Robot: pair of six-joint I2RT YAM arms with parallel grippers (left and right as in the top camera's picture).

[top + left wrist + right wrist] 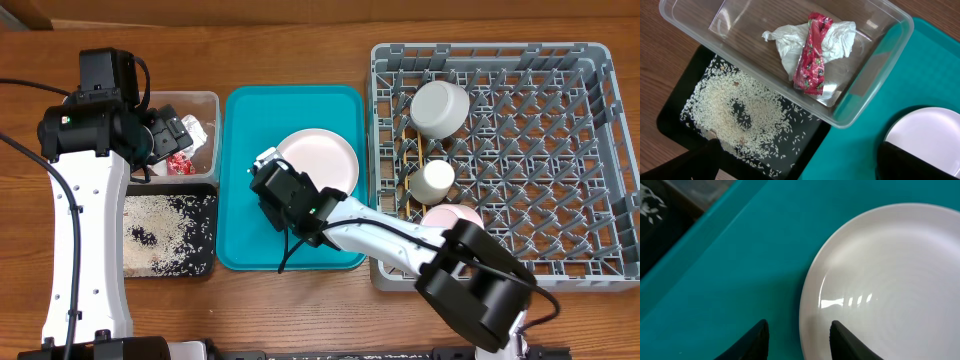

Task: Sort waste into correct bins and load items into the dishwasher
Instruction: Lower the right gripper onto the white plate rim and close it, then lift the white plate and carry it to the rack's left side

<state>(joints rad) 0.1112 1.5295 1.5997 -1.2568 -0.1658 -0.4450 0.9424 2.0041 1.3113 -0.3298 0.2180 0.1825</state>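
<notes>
Overhead: the left gripper [168, 140] hangs over the clear tub [205, 100] at upper left, with the napkin [192, 130] and the red wrapper [180, 163] lying in the tub just beside it. Below the tub sits the black tray [205, 265], strewn with rice [150, 225]. The right gripper [270, 163] is over the teal tray [240, 240] at centre, at the left rim of the plate [325, 160], which lies in the tray's upper right part. The rack [560, 150] fills the right side of the wooden worktop [300, 45]; a bowl [440, 107], a cup [432, 182] and a pink dish [452, 216] stand along its left part, top to bottom.

Left wrist: the two dark fingers [695, 162] sit at the bottom corners, far apart and holding nothing. The wrapper lies across the napkin in the tub at upper centre, well above them; the rice spreads over the black tray at lower left, and the plate shows at lower right beside the right-hand finger.

Right wrist: both fingers [750, 342] rise from the bottom edge, apart, with a clear gap between them. The plate's left rim runs down into that gap, one finger over teal, the other over the plate; whether either touches the rim I cannot tell. Nothing is clamped; a corner of the black tray shows at upper left.
</notes>
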